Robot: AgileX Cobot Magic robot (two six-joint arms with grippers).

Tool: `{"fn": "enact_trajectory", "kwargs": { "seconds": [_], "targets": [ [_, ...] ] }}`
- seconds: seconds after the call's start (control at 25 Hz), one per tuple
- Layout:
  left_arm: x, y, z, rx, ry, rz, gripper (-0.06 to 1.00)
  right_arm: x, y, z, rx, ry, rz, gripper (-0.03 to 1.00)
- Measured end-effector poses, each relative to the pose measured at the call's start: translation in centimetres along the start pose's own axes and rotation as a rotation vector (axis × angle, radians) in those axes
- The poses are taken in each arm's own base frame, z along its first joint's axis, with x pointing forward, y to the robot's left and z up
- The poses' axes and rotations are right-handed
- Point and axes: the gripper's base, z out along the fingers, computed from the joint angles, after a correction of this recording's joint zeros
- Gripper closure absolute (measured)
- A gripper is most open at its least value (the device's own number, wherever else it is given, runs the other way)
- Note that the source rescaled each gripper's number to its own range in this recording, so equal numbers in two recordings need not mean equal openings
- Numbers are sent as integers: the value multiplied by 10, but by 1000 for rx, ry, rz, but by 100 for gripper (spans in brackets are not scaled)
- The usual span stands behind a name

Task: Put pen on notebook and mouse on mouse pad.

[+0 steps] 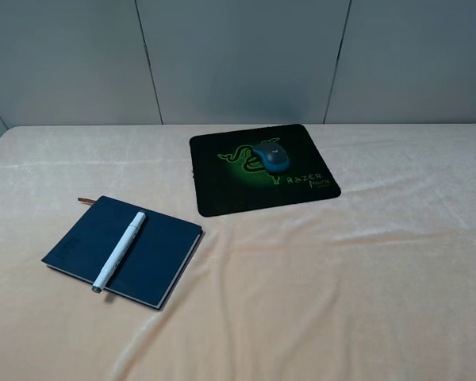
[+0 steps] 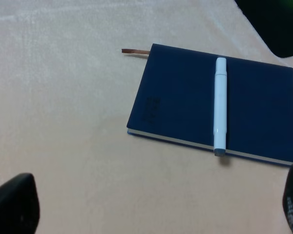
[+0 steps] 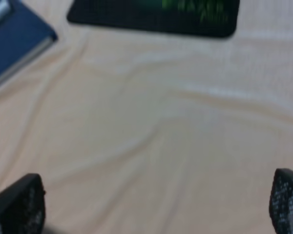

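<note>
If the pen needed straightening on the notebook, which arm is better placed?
Left. Its wrist view looks straight at the pen lying on the notebook; the right sees the notebook only at its corner.

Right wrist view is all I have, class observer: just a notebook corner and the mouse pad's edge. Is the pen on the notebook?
Observer: Yes, the pen lies diagonally across the notebook, its tip just past the near edge.
Operator: And the mouse?
Observer: The mouse sits on the mouse pad, over the green logo.
Operator: Is the left claw near anything?
Observer: The left claw is open and apart from the notebook, holding nothing.
</note>
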Motion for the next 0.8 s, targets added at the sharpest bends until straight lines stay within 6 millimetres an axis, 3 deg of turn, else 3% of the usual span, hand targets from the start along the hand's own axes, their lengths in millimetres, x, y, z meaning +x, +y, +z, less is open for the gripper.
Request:
{"fn": "enact_trajectory", "kwargs": {
  "seconds": [0.8],
  "targets": [
    [0, 0, 0, 0, 0, 0, -6, 5, -1, -9, 54, -100, 17, -3]
  ]
}}
